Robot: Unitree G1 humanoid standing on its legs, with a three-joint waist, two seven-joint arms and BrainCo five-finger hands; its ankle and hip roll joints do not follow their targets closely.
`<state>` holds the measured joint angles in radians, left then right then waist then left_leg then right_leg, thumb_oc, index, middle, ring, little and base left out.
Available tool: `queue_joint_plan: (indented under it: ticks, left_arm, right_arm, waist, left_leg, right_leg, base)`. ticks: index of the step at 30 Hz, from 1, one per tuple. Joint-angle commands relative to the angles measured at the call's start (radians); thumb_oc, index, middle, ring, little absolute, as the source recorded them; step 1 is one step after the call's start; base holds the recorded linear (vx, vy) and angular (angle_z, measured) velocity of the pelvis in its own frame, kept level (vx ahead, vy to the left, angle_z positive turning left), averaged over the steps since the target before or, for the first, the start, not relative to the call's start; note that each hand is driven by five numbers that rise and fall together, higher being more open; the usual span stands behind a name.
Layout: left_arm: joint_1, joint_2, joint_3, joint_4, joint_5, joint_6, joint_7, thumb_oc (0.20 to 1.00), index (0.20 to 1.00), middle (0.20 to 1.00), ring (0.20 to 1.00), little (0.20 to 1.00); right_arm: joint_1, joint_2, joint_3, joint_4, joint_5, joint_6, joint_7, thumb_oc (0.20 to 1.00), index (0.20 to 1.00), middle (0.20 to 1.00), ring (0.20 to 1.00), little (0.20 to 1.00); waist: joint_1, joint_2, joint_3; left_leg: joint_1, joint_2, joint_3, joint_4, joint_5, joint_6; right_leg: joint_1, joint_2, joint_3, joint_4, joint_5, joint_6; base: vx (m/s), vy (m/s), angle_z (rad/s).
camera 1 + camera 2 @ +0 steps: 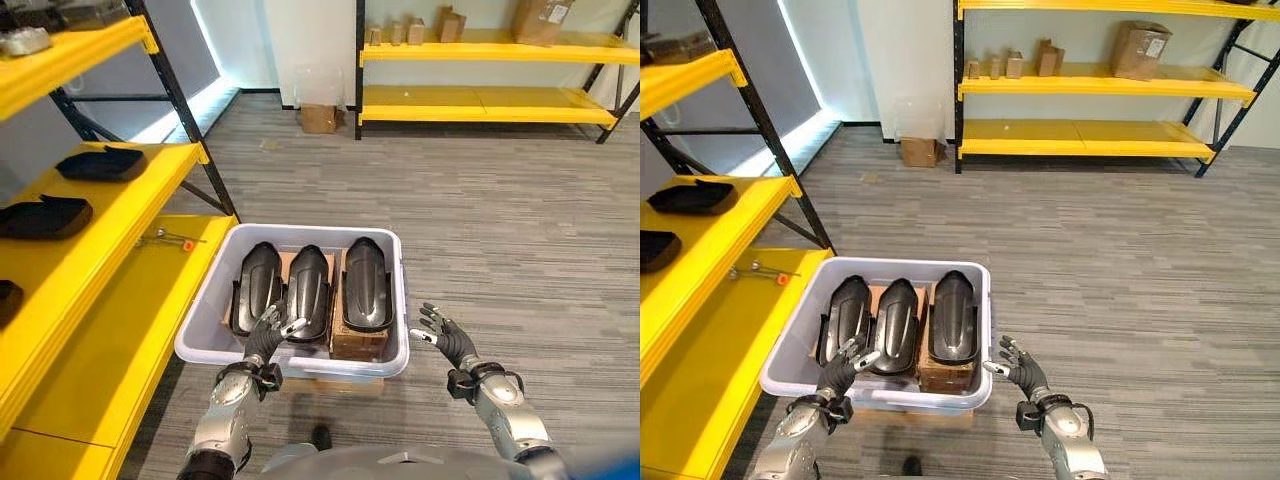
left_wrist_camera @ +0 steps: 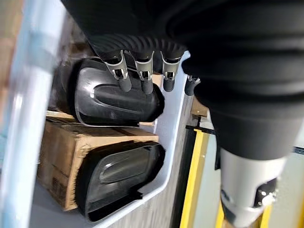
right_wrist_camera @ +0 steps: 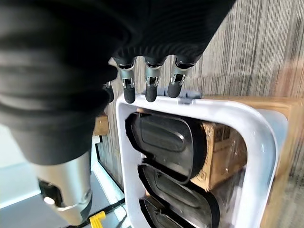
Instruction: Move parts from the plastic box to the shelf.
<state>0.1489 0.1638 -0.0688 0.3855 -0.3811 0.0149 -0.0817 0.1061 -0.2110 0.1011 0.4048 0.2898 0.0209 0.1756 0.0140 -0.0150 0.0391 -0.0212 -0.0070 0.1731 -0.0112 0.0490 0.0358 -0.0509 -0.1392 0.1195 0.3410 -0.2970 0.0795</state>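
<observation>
A: Inside the plastic box [image 1: 395,300]?
B: Three black moulded parts, side by side: left part [image 1: 256,287], middle part [image 1: 308,291], right part [image 1: 366,283]. Right one raised on a cardboard carton [image 1: 356,343] within the box.

A: Left robot hand [image 1: 272,331]?
B: Over the box's near rim, fingers [image 2: 124,80] straight and loose, tips above the near end of the middle part, apparently just clear of it. Nothing grasped.

A: Right robot hand [image 1: 438,331]?
B: Just outside the box's right wall, near its near corner. Fingers [image 3: 150,88] spread and relaxed, holding nothing, apart from the rim.

A: Left of the box?
B: Yellow shelf rack [image 1: 112,250] with black uprights. Three more black parts, in a row from far to near, on the middle level. Small metal tool with a red tip [image 1: 170,238] on the lowest level, close to the box's far left corner.

A: Beyond the box?
B: Grey carpet, then a small cardboard box [image 1: 319,118] on the floor beside a second yellow rack [image 1: 480,102].
</observation>
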Motion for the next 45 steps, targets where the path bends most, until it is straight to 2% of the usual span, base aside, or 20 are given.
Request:
queue_joint_plan:
  ticks: [1,4,8,10,12,13,14,15,16,18,21,24,28,29,32,34,37,39,42,45]
  left_arm:
    - [-0.037,-0.003,0.032,-0.073,-0.008,-0.042,-0.016,1.000,1.000,1.000,1.000,1.000]
    - [-0.038,0.001,0.030,-0.076,0.000,-0.040,-0.018,1.000,1.000,1.000,1.000,1.000]
    - [-0.045,0.002,0.026,-0.089,0.016,-0.036,-0.017,1.000,1.000,1.000,1.000,1.000]
    - [-0.052,0.009,0.022,-0.094,0.014,-0.035,-0.015,1.000,1.000,1.000,1.000,1.000]
    - [-0.053,0.014,0.017,-0.094,0.021,-0.036,-0.013,1.000,1.000,1.000,1.000,1.000]
    - [-0.050,0.011,0.015,-0.093,0.020,-0.035,-0.011,1.000,1.000,1.000,1.000,1.000]
    - [-0.041,0.001,0.008,-0.081,0.015,-0.035,-0.008,1.000,1.000,1.000,1.000,1.000]
    - [-0.040,0.001,0.008,-0.081,0.015,-0.035,-0.008,1.000,1.000,1.000,1.000,1.000]
    - [-0.032,-0.003,0.005,-0.080,0.012,-0.031,-0.010,1.000,1.000,1.000,1.000,1.000]
    - [-0.025,-0.009,0.022,-0.090,0.007,-0.029,-0.008,1.000,1.000,1.000,1.000,1.000]
    - [-0.013,-0.011,0.020,-0.085,0.003,-0.034,-0.002,1.000,1.000,1.000,1.000,1.000]
    - [-0.019,-0.014,0.021,-0.082,-0.005,-0.043,-0.001,1.000,1.000,1.000,1.000,1.000]
    - [-0.029,-0.014,0.002,-0.065,-0.014,-0.046,-0.004,1.000,1.000,1.000,1.000,1.000]
    - [-0.027,-0.014,0.002,-0.069,-0.020,-0.044,-0.002,1.000,1.000,1.000,1.000,1.000]
    - [-0.025,-0.010,0.002,-0.072,-0.023,-0.042,-0.004,1.000,1.000,1.000,1.000,1.000]
    - [-0.016,-0.016,0.013,-0.078,-0.019,-0.043,-0.008,1.000,1.000,1.000,1.000,1.000]
    - [-0.004,-0.041,0.027,-0.089,-0.024,-0.041,-0.008,1.000,1.000,1.000,1.000,1.000]
    - [-0.011,-0.051,0.021,-0.086,-0.025,-0.037,-0.008,1.000,1.000,1.000,1.000,1.000]
    - [-0.016,-0.036,0.012,-0.081,-0.027,-0.042,-0.018,1.000,1.000,1.000,1.000,1.000]
    - [-0.026,-0.016,0.004,-0.082,-0.022,-0.042,-0.021,1.000,1.000,1.000,1.000,1.000]
  right_arm:
    - [-0.025,-0.002,-0.037,-0.063,0.008,-0.040,0.004,1.000,1.000,1.000,1.000,1.000]
    - [-0.030,0.003,-0.037,-0.065,0.002,-0.043,0.004,1.000,1.000,1.000,1.000,1.000]
    - [-0.031,0.027,-0.036,-0.073,-0.002,-0.047,0.001,1.000,1.000,1.000,1.000,1.000]
    - [-0.034,0.029,-0.030,-0.082,0.001,-0.048,0.002,1.000,1.000,1.000,1.000,1.000]
    - [-0.034,0.035,-0.023,-0.090,0.001,-0.049,0.002,1.000,1.000,1.000,1.000,1.000]
    - [-0.031,0.041,-0.019,-0.094,0.002,-0.048,0.001,1.000,1.000,1.000,1.000,1.000]
    - [-0.031,0.044,-0.007,-0.088,0.008,-0.047,0.003,1.000,1.000,1.000,1.000,1.000]
    - [-0.031,0.044,-0.006,-0.088,0.008,-0.047,0.003,1.000,1.000,1.000,1.000,1.000]
    - [-0.031,0.047,0.001,-0.088,0.016,-0.045,0.004,1.000,1.000,1.000,1.000,1.000]
    - [-0.037,0.046,0.012,-0.090,0.025,-0.040,0.007,1.000,1.000,1.000,1.000,1.000]
    - [-0.028,0.051,0.018,-0.099,0.017,-0.036,0.014,1.000,1.000,1.000,1.000,1.000]
    - [-0.037,0.046,0.018,-0.092,0.018,-0.037,0.014,1.000,1.000,1.000,1.000,1.000]
    - [-0.041,0.031,-0.007,-0.097,0.031,-0.037,0.000,1.000,1.000,1.000,1.000,1.000]
    - [-0.041,0.030,-0.009,-0.092,0.032,-0.037,0.000,1.000,1.000,1.000,1.000,1.000]
    - [-0.041,0.025,-0.015,-0.095,0.037,-0.038,-0.003,1.000,1.000,1.000,1.000,1.000]
    - [-0.033,0.019,-0.023,-0.086,0.039,-0.043,-0.008,1.000,1.000,1.000,1.000,1.000]
    - [-0.011,0.004,-0.036,-0.089,0.043,-0.051,-0.015,1.000,1.000,1.000,1.000,1.000]
    - [-0.005,-0.002,-0.052,-0.099,0.048,-0.058,-0.028,1.000,1.000,1.000,1.000,1.000]
    - [-0.015,0.008,-0.069,-0.092,0.053,-0.056,-0.033,1.000,1.000,1.000,1.000,1.000]
    - [-0.022,0.013,-0.076,-0.100,0.068,-0.058,-0.040,1.000,1.000,1.000,1.000,1.000]
  waist:
    - [-0.006,-0.038,0.019]
    - [-0.006,-0.034,0.021]
    - [-0.016,-0.010,0.035]
    - [-0.025,0.012,0.048]
    - [-0.026,0.030,0.054]
    - [-0.029,0.035,0.054]
    - [-0.052,0.036,0.043]
    - [-0.053,0.036,0.045]
    - [-0.060,0.017,0.042]
    - [-0.052,0.003,0.043]
    - [-0.042,-0.013,0.037]
    - [-0.027,-0.023,0.029]
    - [-0.041,-0.042,0.053]
    - [-0.042,-0.044,0.059]
    - [-0.048,-0.068,0.071]
    - [-0.045,-0.067,0.055]
    - [-0.056,-0.041,0.039]
    - [-0.065,-0.017,0.039]
    - [-0.062,0.004,0.032]
    - [-0.056,0.000,0.042]
  left_leg:
    - [-0.039,0.081,-0.030,0.082,-0.053,-0.040]
    - [-0.033,0.070,-0.030,0.086,-0.066,-0.028]
    - [0.012,0.055,-0.041,0.030,-0.063,-0.004]
    - [0.038,0.065,-0.051,0.001,-0.055,0.003]
    - [0.067,0.069,-0.054,-0.036,-0.045,0.006]
    - [0.077,0.068,-0.058,-0.052,-0.042,0.005]
    - [0.087,0.052,-0.077,-0.069,-0.033,-0.001]
    - [0.089,0.052,-0.077,-0.069,-0.035,-0.001]
    - [0.093,0.028,-0.087,-0.076,-0.042,-0.002]
    - [0.095,0.027,-0.082,-0.076,-0.052,-0.007]
    - [0.091,0.022,-0.088,-0.075,-0.047,-0.008]
    - [0.089,0.019,-0.076,-0.059,-0.048,-0.019]
    - [0.017,0.017,-0.049,0.167,-0.074,-0.047]
    - [0.010,0.028,-0.051,0.199,-0.076,-0.050]
    - [0.022,0.157,-0.038,0.242,-0.058,-0.047]
    - [0.057,0.249,-0.091,0.173,0.006,-0.054]
    - [0.077,0.403,-0.089,0.050,0.139,-0.084]
    - [0.068,0.431,-0.050,-0.010,0.182,-0.107]
    - [0.098,0.391,-0.059,-0.030,0.085,-0.123]
    - [0.074,0.350,-0.063,0.018,0.033,-0.122]
  right_leg:
    - [0.168,-0.001,-0.032,-0.270,0.398,0.002]
    - [0.152,-0.007,-0.027,-0.219,0.417,0.014]
    - [0.065,0.015,-0.014,-0.032,0.488,0.034]
    - [0.017,0.032,-0.033,0.068,0.487,0.032]
    - [-0.012,0.015,-0.114,0.113,0.455,0.016]
    - [-0.027,0.015,-0.145,0.106,0.425,0.004]
    - [-0.065,0.132,-0.115,0.003,0.337,-0.018]
    - [-0.063,0.131,-0.116,0.004,0.335,-0.018]
    - [-0.070,0.165,-0.106,-0.148,0.346,-0.025]
    - [-0.072,0.126,-0.174,-0.251,0.372,-0.029]
    - [0.004,0.129,-0.127,-0.302,0.359,-0.042]
    - [0.042,0.114,-0.158,-0.339,0.367,-0.043]
    - [0.065,0.092,-0.168,-0.329,0.373,-0.057]
    - [0.062,0.088,-0.164,-0.316,0.368,-0.061]
    - [0.051,0.047,-0.146,-0.291,0.355,-0.059]
    - [0.038,0.028,-0.125,-0.280,0.347,-0.046]
    - [0.027,-0.003,-0.114,-0.239,0.310,-0.024]
    - [0.025,-0.018,-0.126,-0.215,0.289,-0.014]
    - [0.018,-0.046,-0.119,-0.186,0.284,-0.001]
    - [0.037,-0.088,-0.117,-0.204,0.323,0.013]
  base:
    - [0.05,0.065,-0.06]
    - [0.07,0.106,-0.02]
    - [0.05,0.136,0.00]
    - [0.05,0.143,0.03]
    - [0.08,0.125,0.14]
    - [0.16,0.101,0.14]
    - [0.14,0.060,0.06]
    - [0.16,0.005,-0.17]
    - [0.07,-0.053,-0.15]
    - [0.03,-0.070,-0.04]
    - [0.00,-0.072,0.17]
    - [0.02,-0.045,0.08]
    - [-0.02,-0.041,0.15]
    - [-0.04,0.024,0.32]
    - [-0.02,0.117,0.15]
    - [0.06,0.207,0.14]
    - [0.06,0.299,0.00]
    - [0.06,0.380,0.12]
    - [0.09,0.340,0.08]
    - [0.07,0.227,-0.06]
